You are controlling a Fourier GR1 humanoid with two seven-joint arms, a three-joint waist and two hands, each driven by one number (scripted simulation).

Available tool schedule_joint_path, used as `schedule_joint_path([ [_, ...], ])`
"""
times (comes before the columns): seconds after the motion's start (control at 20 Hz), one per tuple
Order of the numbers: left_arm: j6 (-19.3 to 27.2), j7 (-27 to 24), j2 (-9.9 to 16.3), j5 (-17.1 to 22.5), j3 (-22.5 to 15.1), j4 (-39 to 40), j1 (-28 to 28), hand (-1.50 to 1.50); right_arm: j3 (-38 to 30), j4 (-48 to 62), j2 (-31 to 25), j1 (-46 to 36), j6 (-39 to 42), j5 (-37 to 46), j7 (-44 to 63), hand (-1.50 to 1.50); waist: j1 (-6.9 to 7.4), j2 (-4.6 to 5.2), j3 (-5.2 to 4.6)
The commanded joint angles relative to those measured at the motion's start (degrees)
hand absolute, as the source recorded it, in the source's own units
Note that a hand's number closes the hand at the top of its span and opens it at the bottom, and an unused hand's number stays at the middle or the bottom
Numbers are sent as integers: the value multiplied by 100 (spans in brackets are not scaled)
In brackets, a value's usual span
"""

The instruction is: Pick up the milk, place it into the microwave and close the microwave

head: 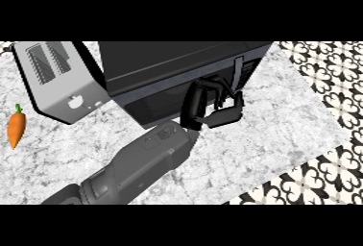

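The grey-veined marble counter (284, 129) carried a black microwave (177, 62), a silver toaster (56, 79) beside it and a carrot (16, 127) further left. The left hand (223, 115) lay against the microwave's front near its handle (237, 72); whether it grasped anything could not be told. The milk was hidden from view.

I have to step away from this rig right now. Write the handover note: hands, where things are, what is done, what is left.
Only one hand shows, its forearm coming in from the lower left; which hand it is cannot be told. Its fingers are curled and rest against the front of the microwave, near the handle.
The other hand is not in view.
The milk is not visible anywhere; it may be inside the microwave, but that cannot be confirmed.
The microwave door looks shut or very nearly so.
A toaster stands left of the microwave, and a carrot lies at the counter's left edge.
Left: confirm the door is fully closed, then withdraw the hand.
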Motion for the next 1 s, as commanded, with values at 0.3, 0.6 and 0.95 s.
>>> schedule_joint_path([
  [0.3, -123, -43, 1, 307, 125, 494, -337, 150, -98, 38, -219, -95, 81, -299, 75, -150, -56, 65, -3],
  [0.6, -209, -144, 1, 375, -33, 478, -434, 150, -90, 30, -352, -167, 150, -449, 131, -150, -78, 72, -3],
  [0.95, 171, 186, 1, 320, -454, 995, -451, 150, 34, -22, -485, -152, 401, -790, 173, -150, -44, 27, 30],
])
